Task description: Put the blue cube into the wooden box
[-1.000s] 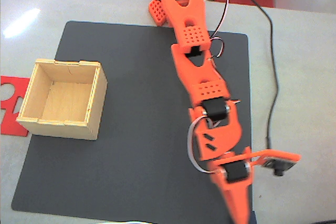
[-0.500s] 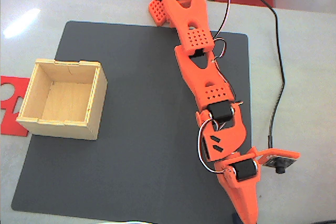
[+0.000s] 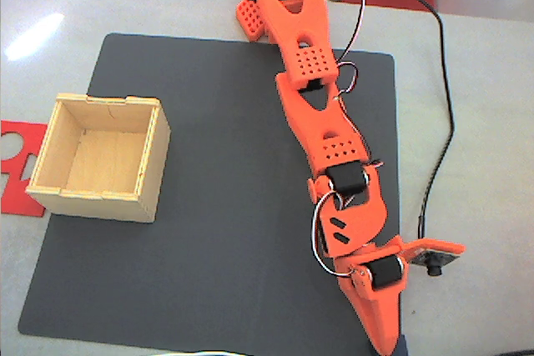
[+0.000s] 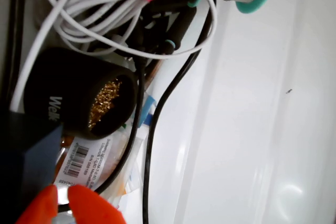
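1. The blue cube point(image 4: 26, 153) sits at the lower left of the wrist view, right above the orange gripper point(image 4: 63, 205). It touches the gripper tips, but the gripper is shut on nothing, with the blue cube beside it.
2. In the fixed view the gripper point(image 3: 385, 341) is at the bottom edge, at the front right corner of the dark mat point(image 3: 209, 231). A small bit of the blue cube point(image 3: 401, 346) peeks out beside its tip.
3. The wooden box point(image 3: 100, 156) is well apart from the gripper, far to the left and farther back in the fixed view. It stands upright on the left side of the mat, open on top.
4. A flat red sheet point(image 3: 17, 156) lies just past the box, on the bench point(image 3: 492, 122).
5. The orange arm point(image 3: 317, 114) reaches from the back of the bench down to the gripper.
6. In the wrist view, a round black holder point(image 4: 79, 98) with gold wire wool inside sits just above the cube.
7. White cables point(image 4: 105, 19) and a black cable point(image 4: 157, 108) lie beyond the holder.
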{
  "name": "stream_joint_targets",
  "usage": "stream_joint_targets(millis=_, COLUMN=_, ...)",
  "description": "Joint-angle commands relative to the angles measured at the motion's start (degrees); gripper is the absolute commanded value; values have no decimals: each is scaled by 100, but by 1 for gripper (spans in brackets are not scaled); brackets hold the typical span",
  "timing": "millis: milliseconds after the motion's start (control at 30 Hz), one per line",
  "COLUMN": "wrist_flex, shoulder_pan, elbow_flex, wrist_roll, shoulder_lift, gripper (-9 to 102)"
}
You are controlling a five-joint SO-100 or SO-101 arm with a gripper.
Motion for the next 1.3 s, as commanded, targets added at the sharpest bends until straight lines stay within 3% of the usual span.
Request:
stream_joint_targets(millis=0, wrist_flex=923, shoulder_pan=44, elbow_flex=-88, wrist_roll=44, shoulder_lift=650, gripper=0)
stream_joint_targets(millis=433, wrist_flex=5071, shoulder_pan=132, elbow_flex=-88, wrist_roll=-62, shoulder_lift=1775, gripper=0)
stream_joint_targets(millis=533, wrist_flex=5493, shoulder_pan=132, elbow_flex=-88, wrist_roll=-62, shoulder_lift=2118, gripper=0)
stream_joint_targets(millis=633, wrist_flex=5229, shoulder_pan=202, elbow_flex=-88, wrist_roll=-62, shoulder_lift=2171, gripper=0)
stream_joint_targets(millis=1000, wrist_flex=2320, shoulder_pan=9, elbow_flex=-88, wrist_roll=-378, shoulder_lift=1283, gripper=0)
stream_joint_targets(millis=1267, wrist_flex=2074, shoulder_pan=-35, elbow_flex=-88, wrist_roll=-571, shoulder_lift=949, gripper=0)
